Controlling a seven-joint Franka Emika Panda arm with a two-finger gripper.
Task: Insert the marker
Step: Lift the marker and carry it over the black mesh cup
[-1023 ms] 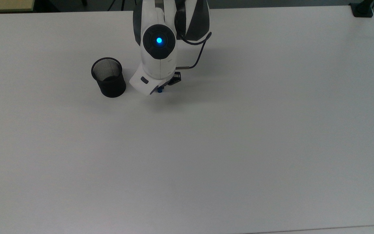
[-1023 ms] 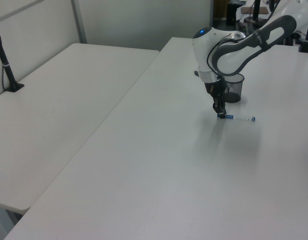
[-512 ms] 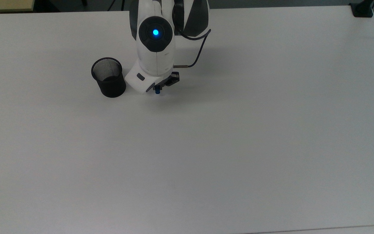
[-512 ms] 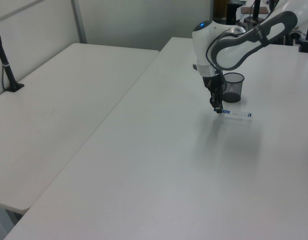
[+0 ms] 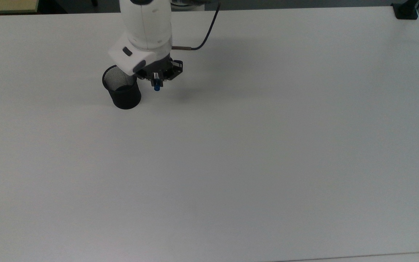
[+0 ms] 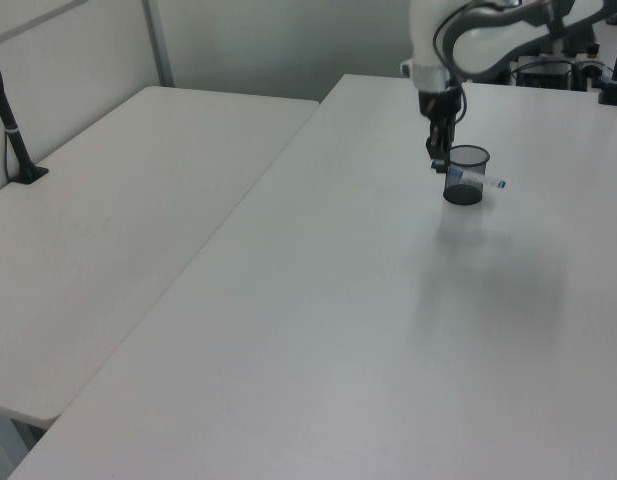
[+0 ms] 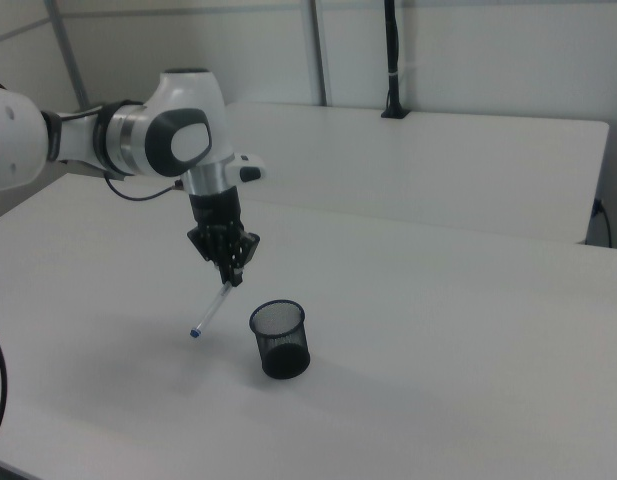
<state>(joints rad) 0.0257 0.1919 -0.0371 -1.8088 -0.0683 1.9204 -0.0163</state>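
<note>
Robot arm carrying the marker [image 7: 210,310] toward the mesh cup [image 7: 279,339]. The gripper [image 7: 231,274] pinches the marker at one end between its fingers; the white barrel hangs tilted below, its blue tip lowest and pointing away from the cup toward the right view's left. The marker is off the bench [image 5: 267,145] — clear air shows beneath its tip in the right view. In the top view the gripper [image 5: 156,78] sits just beside the cup [image 5: 121,87], on the top view's right of its rim, with the blue end of the marker [image 5: 156,87] showing under the fingers. In the left view the marker [image 6: 470,176] crosses in front of the cup [image 6: 466,176], though the other views place it to one side, not inside.

Stage of the task, as judged: pick-up and lift are done; transport is still under way. Left to do — bring the marker over the cup's mouth, swing it closer to upright, lower the tip past the rim, and let go.
</note>
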